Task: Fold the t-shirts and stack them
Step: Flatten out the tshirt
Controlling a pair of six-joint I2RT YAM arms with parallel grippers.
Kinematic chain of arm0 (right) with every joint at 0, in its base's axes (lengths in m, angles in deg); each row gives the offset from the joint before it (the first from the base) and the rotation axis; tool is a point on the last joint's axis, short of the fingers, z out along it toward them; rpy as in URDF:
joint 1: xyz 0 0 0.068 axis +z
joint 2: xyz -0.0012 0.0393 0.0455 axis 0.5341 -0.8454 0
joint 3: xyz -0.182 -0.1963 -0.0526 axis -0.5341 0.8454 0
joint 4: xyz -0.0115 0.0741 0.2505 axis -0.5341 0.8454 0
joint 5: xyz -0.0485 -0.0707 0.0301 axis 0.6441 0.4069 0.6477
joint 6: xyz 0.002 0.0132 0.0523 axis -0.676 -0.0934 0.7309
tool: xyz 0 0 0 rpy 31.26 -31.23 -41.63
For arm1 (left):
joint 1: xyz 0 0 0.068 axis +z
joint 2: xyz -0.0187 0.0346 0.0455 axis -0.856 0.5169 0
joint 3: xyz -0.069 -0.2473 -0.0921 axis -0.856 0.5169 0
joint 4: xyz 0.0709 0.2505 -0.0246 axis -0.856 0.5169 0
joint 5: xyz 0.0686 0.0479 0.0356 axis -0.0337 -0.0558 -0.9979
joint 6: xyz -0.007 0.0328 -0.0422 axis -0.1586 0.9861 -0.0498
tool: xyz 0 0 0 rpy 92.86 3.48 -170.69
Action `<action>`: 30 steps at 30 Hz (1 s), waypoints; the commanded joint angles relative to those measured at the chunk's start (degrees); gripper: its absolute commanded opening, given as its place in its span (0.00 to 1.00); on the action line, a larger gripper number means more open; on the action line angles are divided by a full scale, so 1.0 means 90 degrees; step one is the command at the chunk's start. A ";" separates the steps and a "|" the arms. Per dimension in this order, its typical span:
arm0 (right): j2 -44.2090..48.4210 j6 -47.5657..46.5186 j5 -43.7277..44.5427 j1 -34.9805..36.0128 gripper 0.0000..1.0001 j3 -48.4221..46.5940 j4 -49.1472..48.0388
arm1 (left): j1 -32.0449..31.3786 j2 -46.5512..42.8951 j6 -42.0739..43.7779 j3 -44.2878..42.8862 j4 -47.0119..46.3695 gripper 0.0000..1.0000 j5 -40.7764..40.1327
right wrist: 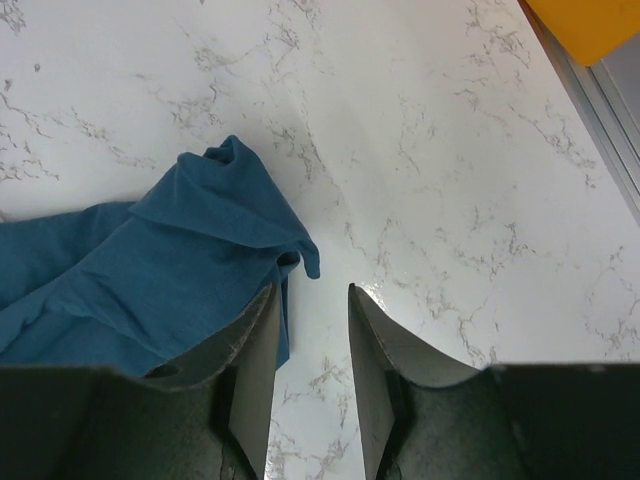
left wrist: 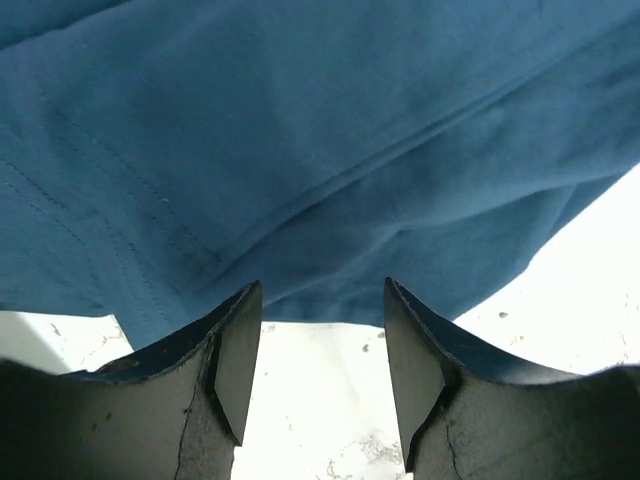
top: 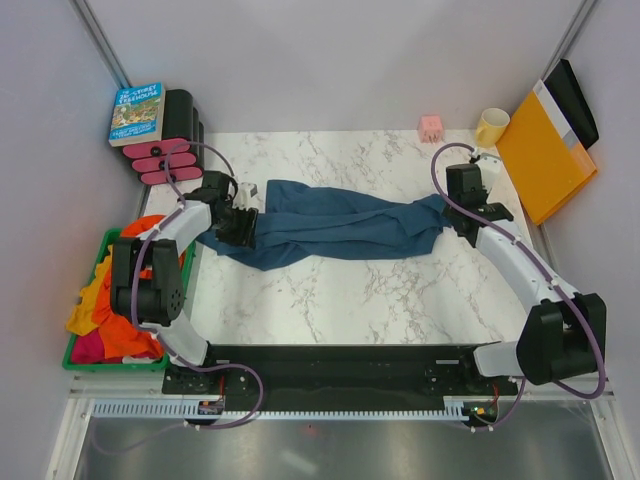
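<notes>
One large dark teal-blue cloth t-shirt lies unfolded on the white marble desk, with the left end effector and right end effector parted and empty at its ends, while the bright orange, yellow and pink t-shirts sit heaped in a green plastic crate to its left.

Left arm is bending inward at the elbow, left gripper holding its jaws parted with nothing between them. Right arm is stretching forward, right gripper slanting down, jaws parted too, seemingly gripping nothing.
</notes>
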 commanded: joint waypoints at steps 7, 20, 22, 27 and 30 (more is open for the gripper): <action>0.0512 -0.0049 -0.0084 0.0025 0.40 0.0190 -0.0111 | 0.0049 -0.0561 -0.0437 0.0203 -0.0715 0.60 -0.0752; 0.0541 -0.0001 -0.0045 0.0025 0.39 0.0405 -0.0111 | 0.0118 0.0150 -0.0496 0.0115 -0.0930 0.60 -0.1426; 0.0551 0.0009 -0.0035 0.0025 0.39 0.0435 -0.0102 | 0.0118 0.0316 -0.0506 0.0057 -0.0911 0.60 -0.1417; 0.0551 -0.0010 0.0033 0.0025 0.38 0.0435 -0.0102 | 0.0118 0.0483 -0.0477 -0.0041 -0.0843 0.52 -0.1338; 0.0561 -0.0001 0.0043 0.0015 0.36 0.0454 -0.0102 | 0.0118 0.0386 -0.0496 -0.0032 -0.0852 0.43 -0.1251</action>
